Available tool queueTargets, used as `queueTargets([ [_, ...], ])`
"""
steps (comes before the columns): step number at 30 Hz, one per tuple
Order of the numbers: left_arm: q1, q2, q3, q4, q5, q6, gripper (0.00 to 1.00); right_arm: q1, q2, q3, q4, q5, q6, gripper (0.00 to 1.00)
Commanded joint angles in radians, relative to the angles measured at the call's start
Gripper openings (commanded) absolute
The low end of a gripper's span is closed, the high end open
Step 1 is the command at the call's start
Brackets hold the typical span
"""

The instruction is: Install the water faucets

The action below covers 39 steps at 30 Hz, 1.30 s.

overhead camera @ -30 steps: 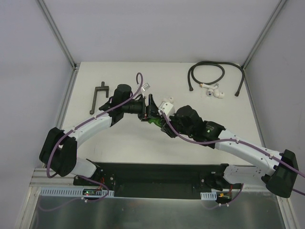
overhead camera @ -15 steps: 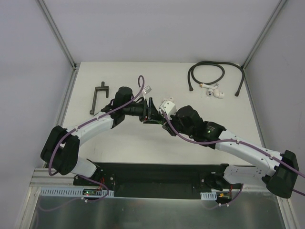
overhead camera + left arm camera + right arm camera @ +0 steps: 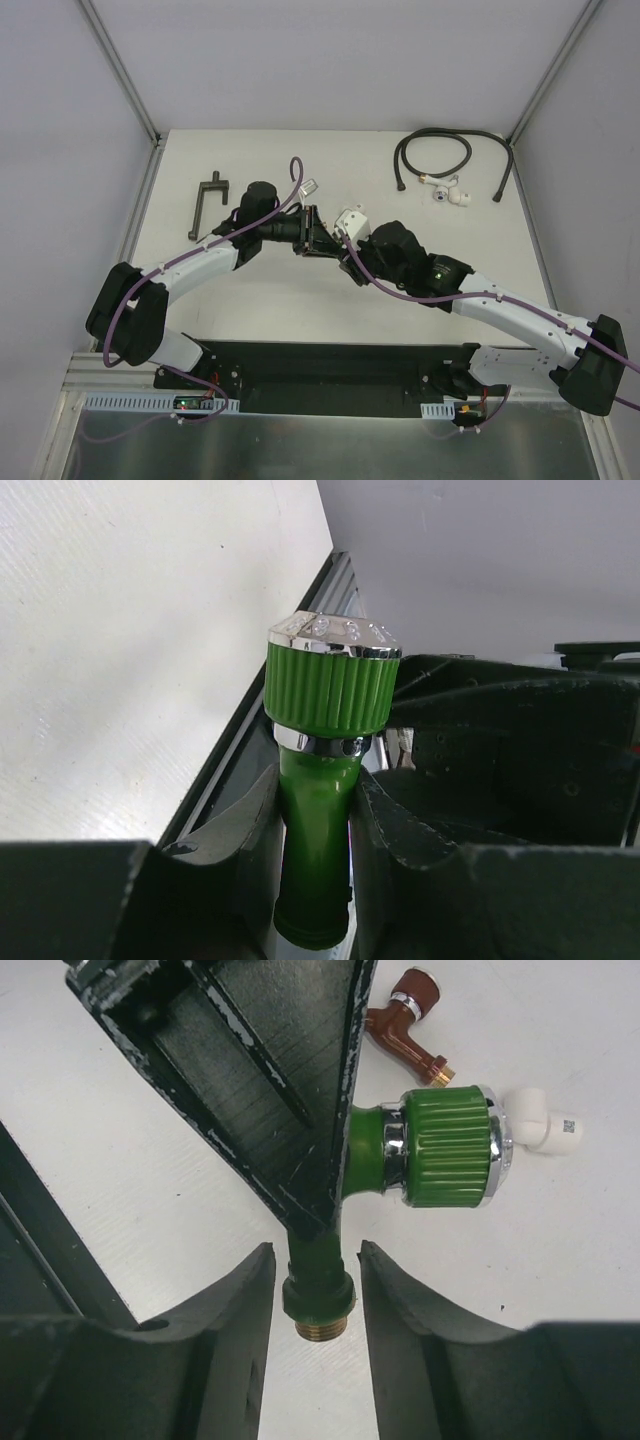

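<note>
While both arms meet at the centre of the top view, step: passing the green faucet (image 3: 445,1145) between grippers, as I judge it.
Left gripper (image 3: 315,820): jaws clamped on the faucet's green body, below the ribbed knob.
Right gripper (image 3: 315,1265): jaws opening around the brass-coloured threaded end, lower centre of its wrist view. The grip looks loosened, with a sliver of gap on each side.
Green faucet, place: between the 2 grippers, apparently raised above the table (image 3: 120,1190).
Red faucet (image 3: 405,1020): upper right of the right wrist view, near the white elbow (image 3: 545,1125), no gripper on it.
Doing it well: release only 1 gripper, and only once the other's hold is firm. Keep fingers off the threads so they can enter a fitting straight.
Risk: the smooth round body may twist or slip.
</note>
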Motion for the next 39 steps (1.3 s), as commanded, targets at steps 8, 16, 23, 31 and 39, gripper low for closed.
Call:
queueTargets([
  [8, 0.270, -0.213, 0.038, -0.049, 0.034, 0.012, 0.00, -0.032, -0.001, 0.069, 0.036, 0.145, 0.088, 0.95],
  [16, 0.516, -0.345, 0.038, -0.176, 0.069, 0.060, 0.00, -0.289, 0.183, 0.200, -0.043, 0.085, 0.335, 0.96],
  [23, 0.637, -0.394, -0.061, -0.181, 0.020, 0.137, 0.00, -0.377, 0.499, 0.443, -0.158, 0.097, 0.455, 0.96],
  [31, 0.720, -0.431, -0.094, -0.204, 0.032, 0.172, 0.00, -0.441, 0.782, 0.606, -0.169, 0.135, 0.699, 0.95],
  [39, 0.728, -0.456, -0.069, -0.279, -0.003, 0.244, 0.00, -0.457, 0.895, 0.619, -0.068, 0.198, 0.943, 0.75],
])
